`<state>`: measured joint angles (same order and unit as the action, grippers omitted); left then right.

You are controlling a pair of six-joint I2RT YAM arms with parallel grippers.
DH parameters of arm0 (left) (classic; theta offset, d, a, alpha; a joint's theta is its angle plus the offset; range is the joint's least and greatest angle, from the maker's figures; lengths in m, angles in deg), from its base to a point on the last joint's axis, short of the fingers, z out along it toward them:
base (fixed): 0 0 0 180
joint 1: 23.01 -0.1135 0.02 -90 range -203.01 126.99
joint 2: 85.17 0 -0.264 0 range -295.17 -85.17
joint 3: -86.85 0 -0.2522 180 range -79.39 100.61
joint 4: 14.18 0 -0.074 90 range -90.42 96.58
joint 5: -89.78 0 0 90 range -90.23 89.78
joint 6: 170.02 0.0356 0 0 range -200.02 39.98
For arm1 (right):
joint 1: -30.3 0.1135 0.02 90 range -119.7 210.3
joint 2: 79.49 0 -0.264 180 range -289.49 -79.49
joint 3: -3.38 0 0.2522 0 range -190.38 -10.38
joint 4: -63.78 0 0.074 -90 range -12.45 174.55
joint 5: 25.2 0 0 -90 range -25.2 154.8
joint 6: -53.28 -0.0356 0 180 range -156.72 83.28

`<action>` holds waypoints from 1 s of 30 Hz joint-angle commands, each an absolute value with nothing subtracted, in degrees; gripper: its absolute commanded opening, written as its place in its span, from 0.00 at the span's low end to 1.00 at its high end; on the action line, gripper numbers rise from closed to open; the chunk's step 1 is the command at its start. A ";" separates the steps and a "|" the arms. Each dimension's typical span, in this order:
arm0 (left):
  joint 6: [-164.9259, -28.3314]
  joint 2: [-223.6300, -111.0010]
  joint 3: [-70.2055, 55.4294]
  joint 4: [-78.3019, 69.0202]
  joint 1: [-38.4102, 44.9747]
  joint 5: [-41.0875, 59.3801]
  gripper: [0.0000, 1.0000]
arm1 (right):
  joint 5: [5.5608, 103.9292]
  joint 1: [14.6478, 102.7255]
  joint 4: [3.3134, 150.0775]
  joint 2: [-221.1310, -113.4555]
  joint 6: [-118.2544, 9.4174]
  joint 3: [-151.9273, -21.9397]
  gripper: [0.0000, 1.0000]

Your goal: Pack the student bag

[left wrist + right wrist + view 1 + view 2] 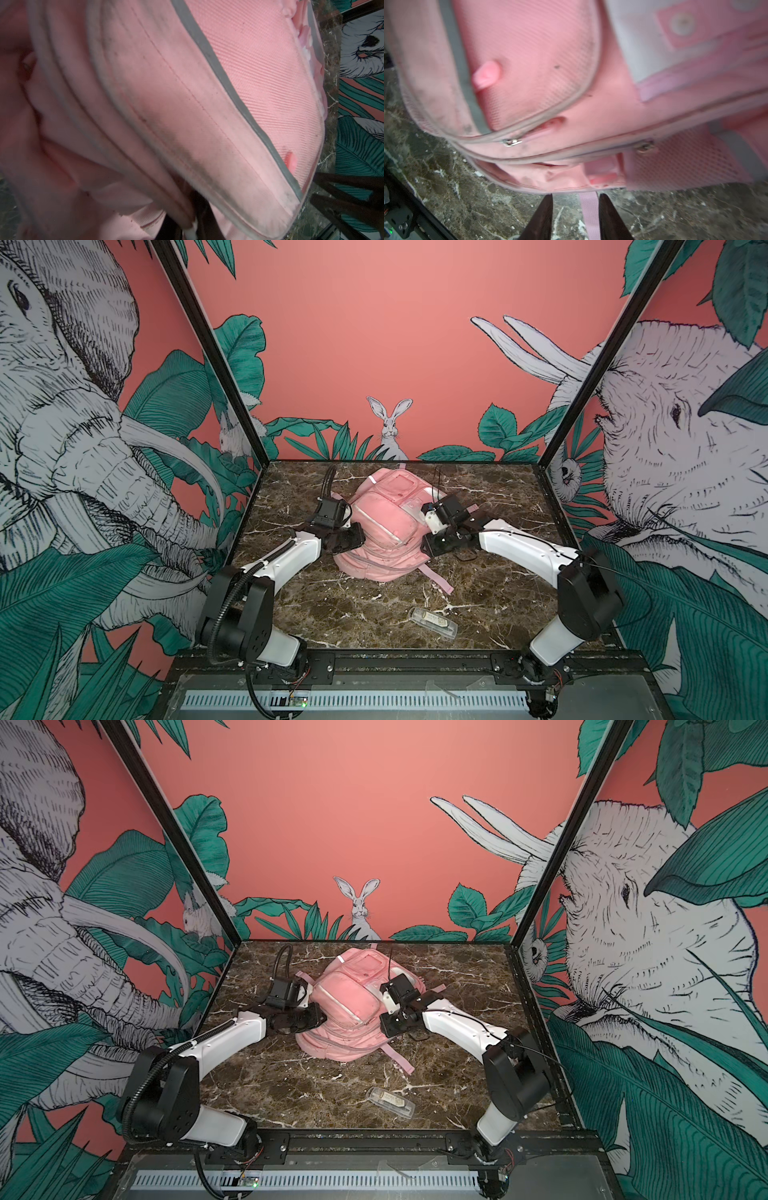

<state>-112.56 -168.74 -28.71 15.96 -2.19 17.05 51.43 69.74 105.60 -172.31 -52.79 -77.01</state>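
The student bag [386, 526] [349, 1011], a big soft pink backpack with pale strips, lies front up in the middle of the marble table. My left gripper [353, 540] [312, 1017] is pressed against its left side. In the left wrist view it [193, 220] is shut on a fold of the bag's pink fabric [207, 104], which hides most of the fingers. My right gripper [428, 548] [386, 1026] is at the bag's right edge. In the right wrist view it [575, 196] is open just short of the bag [550, 62], and a pink strap [588, 212] lies flat on the table between its fingers.
A clear plastic case [434, 622] [390, 1102] lies on the marble table [332, 614] near the front edge, right of centre. A loose pink strap [440, 581] trails from the bag toward it. Printed walls enclose the table on three sides, and a black rail [415, 664] runs along the front.
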 commanded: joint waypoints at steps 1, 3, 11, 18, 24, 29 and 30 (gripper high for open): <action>-111.27 -168.32 -26.50 17.34 -1.83 15.93 0.14 | 49.61 71.49 99.57 -169.49 -50.89 -75.81 0.40; -110.96 -168.48 -26.13 17.89 -2.24 15.77 0.14 | 49.40 71.47 97.55 -169.49 -50.82 -75.27 0.43; -110.86 -168.38 -26.96 17.68 -3.05 16.39 0.14 | 50.64 71.30 94.54 -170.72 -50.12 -76.41 0.68; -110.72 -167.44 -28.17 17.62 -4.08 16.83 0.14 | 46.30 69.03 91.31 -173.96 -51.35 -76.85 0.82; -110.74 -167.57 -28.62 17.21 -4.37 17.34 0.14 | 41.55 67.29 89.28 -175.41 -52.57 -77.09 0.83; -111.22 -168.18 -28.50 16.69 -4.37 18.14 0.14 | 38.27 67.30 87.91 -177.40 -53.31 -77.85 0.83; -111.32 -168.31 -28.42 16.59 -4.38 18.30 0.14 | 38.17 67.30 87.91 -177.83 -53.35 -78.08 0.83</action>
<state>-111.94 -168.85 -28.04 16.99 -3.89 18.19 41.01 67.21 90.21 -176.61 -52.58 -76.20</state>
